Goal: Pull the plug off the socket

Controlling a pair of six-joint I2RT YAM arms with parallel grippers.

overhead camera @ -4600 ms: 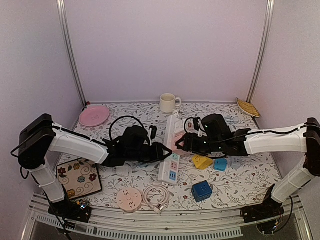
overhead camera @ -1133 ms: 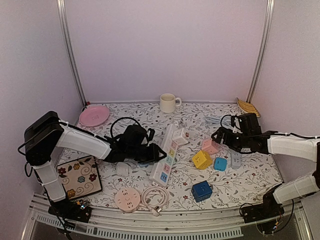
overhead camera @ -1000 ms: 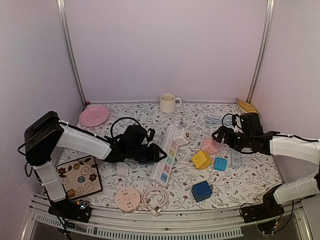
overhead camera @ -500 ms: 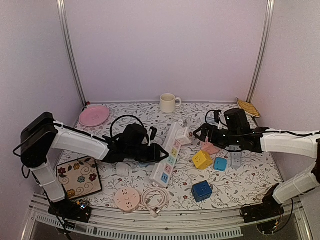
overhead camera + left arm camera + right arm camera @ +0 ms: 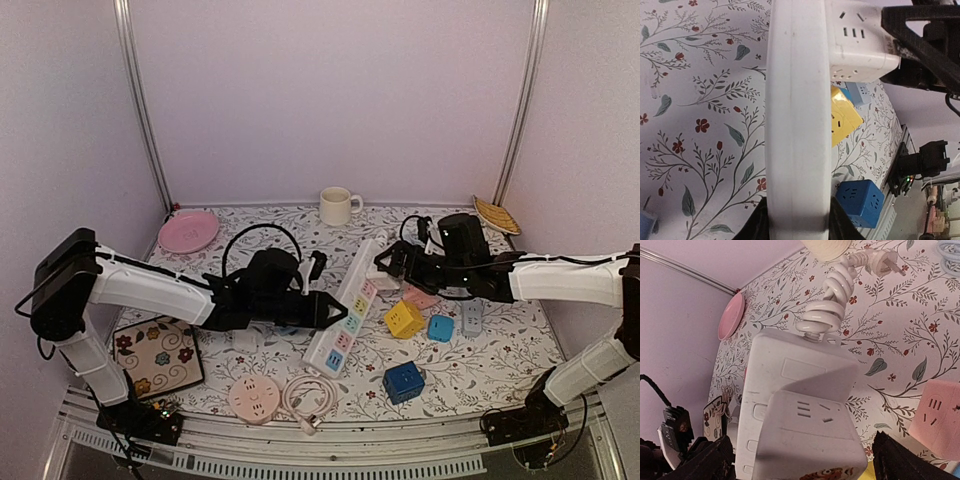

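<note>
The socket is a long white power strip (image 5: 345, 320) with coloured outlets, held slantwise above mid-table. My left gripper (image 5: 325, 308) is shut on its near half, and in the left wrist view the strip (image 5: 797, 125) runs edge-on between the jaws (image 5: 797, 227). The plug is a white cube adapter (image 5: 381, 270) seated at the strip's far end. My right gripper (image 5: 386, 262) is open, its fingers standing either side of the cube with gaps. In the right wrist view the cube (image 5: 810, 440) fills the space between the black fingertips (image 5: 715, 460), on the strip (image 5: 785, 375).
A yellow cube (image 5: 403, 318), pink cube (image 5: 422, 297), blue cube (image 5: 404, 381) and small adapters (image 5: 440, 328) lie right of the strip. A round pink socket (image 5: 256, 398) and coiled cable (image 5: 312, 392) sit at the front. Mug (image 5: 336, 205) and pink plate (image 5: 188, 231) are at the back.
My right arm has swung left from the table's right side until its open jaws straddle the white cube. The strip's far end has shifted right in my left gripper.
</note>
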